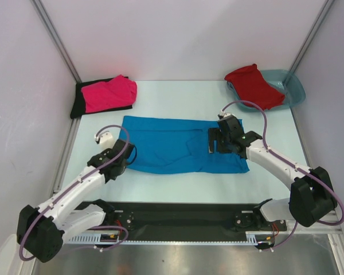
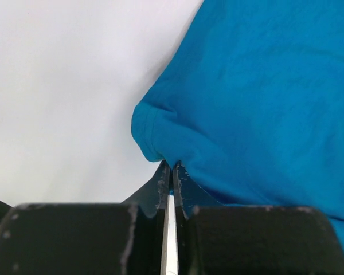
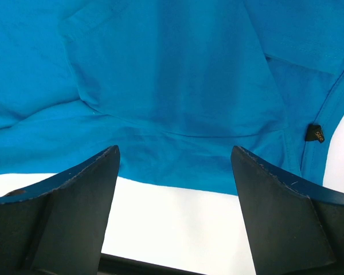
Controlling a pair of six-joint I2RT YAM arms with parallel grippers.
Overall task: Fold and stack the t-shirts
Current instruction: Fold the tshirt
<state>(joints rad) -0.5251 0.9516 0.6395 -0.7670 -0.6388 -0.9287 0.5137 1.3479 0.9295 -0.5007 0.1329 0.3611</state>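
Observation:
The blue t-shirt (image 1: 178, 143) lies spread flat mid-table, folded to a wide band. My left gripper (image 1: 128, 153) is at its near-left corner, and in the left wrist view the jaws (image 2: 172, 167) are shut on a bunched fold of the blue cloth (image 2: 258, 97). My right gripper (image 1: 214, 141) hangs over the shirt's right part. In the right wrist view it (image 3: 175, 153) is open, its fingers straddling the blue shirt's (image 3: 178, 86) near hem with nothing between them. The hot pink t-shirt (image 1: 110, 93) lies folded on the black one (image 1: 78, 103) at back left. The red t-shirt (image 1: 252, 85) lies at back right.
A translucent teal tub (image 1: 292, 87) stands at the back right corner, partly under the red shirt. Grey walls close in the left, back and right sides. A black rail (image 1: 178, 216) with the arm bases runs along the near edge. A small black label (image 3: 315, 133) hangs on the blue shirt.

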